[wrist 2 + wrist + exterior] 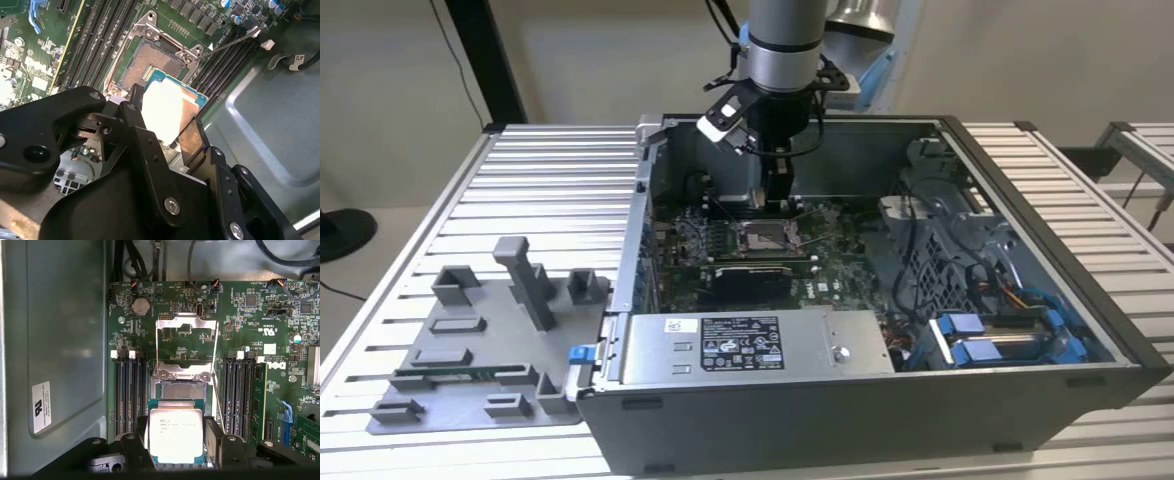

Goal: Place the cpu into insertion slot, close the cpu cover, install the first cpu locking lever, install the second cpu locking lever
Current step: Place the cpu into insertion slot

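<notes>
Black metal tool (165, 127) is clenched on the cpu (176, 432), fingers (213, 437) pinching two opposite edges. The cpu is a flat square with a shiny silvery top and a teal-green rim. It is held above the green motherboard (250, 315), not seated, its edge overlapping the rim of the insertion slot (178, 390) in the first wrist view. The slot is square, with a dark pin field and a silvery frame. The cpu cover (187, 323), a thin metal plate with a window, is flipped open off the slot. A thin wire locking lever (232, 41) is swung out. Black memory slots (129, 390) flank the socket, with a coin battery (141, 306) nearby. The grey steel PC case (1067, 330) sits on a ribbed aluminium desk (547, 190), with the boxy power supply (747, 345) at its near side. A grey plastic fixture (467, 360) is on the exterior view's left.
</notes>
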### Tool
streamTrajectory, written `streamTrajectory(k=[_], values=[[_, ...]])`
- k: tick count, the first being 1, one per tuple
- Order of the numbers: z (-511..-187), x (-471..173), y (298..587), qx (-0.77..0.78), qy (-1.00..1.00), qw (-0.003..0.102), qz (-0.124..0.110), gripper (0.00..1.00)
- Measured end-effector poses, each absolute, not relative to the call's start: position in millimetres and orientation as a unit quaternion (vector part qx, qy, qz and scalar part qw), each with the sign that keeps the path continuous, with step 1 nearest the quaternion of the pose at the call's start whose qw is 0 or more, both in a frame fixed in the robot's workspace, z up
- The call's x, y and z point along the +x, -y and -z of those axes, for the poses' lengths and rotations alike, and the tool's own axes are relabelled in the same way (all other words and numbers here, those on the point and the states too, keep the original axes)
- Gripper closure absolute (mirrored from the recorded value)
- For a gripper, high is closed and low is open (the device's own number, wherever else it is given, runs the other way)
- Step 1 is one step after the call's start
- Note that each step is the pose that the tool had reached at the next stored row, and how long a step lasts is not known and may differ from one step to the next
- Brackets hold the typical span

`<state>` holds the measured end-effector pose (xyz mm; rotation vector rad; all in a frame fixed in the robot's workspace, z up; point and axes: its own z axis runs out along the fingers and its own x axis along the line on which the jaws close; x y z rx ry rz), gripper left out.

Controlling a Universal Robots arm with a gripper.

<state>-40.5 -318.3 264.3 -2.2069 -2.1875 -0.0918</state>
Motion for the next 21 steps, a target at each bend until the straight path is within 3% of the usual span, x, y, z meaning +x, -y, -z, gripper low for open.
streamTrajectory(k=[8, 21], values=[[-254, -44, 318, -0.709, 0.704, 0.005, 0.04, 1.0], [-238, -47, 318, -0.71, 0.703, 0.005, 0.04, 1.0]])
